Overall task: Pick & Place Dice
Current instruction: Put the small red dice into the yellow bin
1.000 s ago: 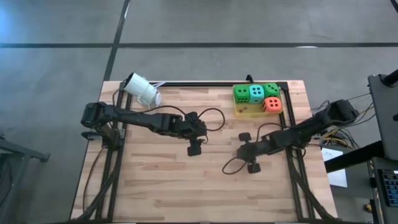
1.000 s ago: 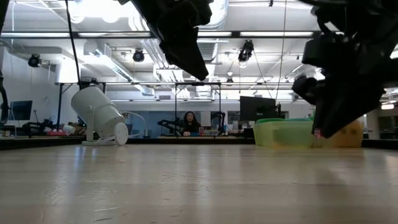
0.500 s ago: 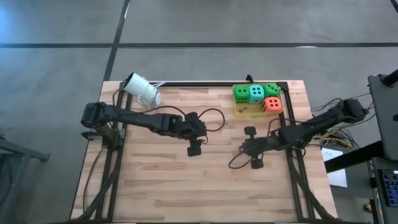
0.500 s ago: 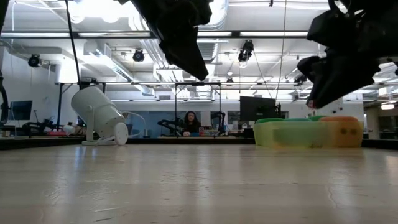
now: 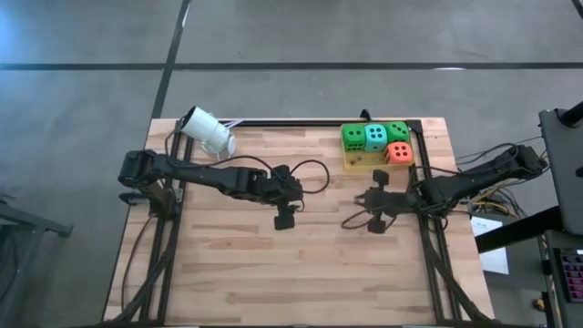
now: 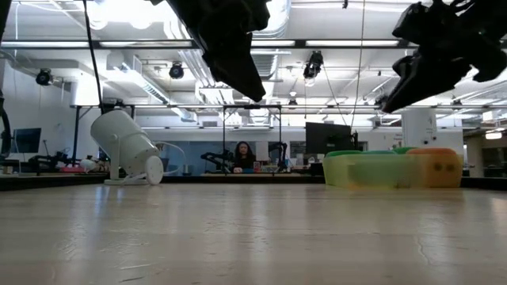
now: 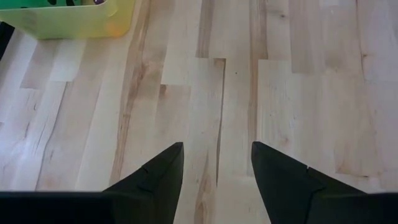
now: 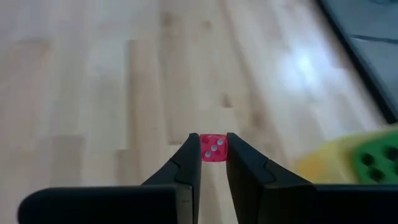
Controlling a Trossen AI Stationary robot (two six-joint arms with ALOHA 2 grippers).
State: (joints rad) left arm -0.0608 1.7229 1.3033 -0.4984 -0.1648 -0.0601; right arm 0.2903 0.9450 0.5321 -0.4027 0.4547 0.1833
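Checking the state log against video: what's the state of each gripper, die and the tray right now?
Left gripper: open, empty, above the table.
Right gripper: shut on small red die.
Yellow tray: holds two green dice, teal die, orange-red die.
White lamp: standing on its base.

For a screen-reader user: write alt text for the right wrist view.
The right gripper is shut on a small red die with pale pips, pinched between its two dark fingertips above the wooden table. Off to one side, a yellow tray shows part of a green die.
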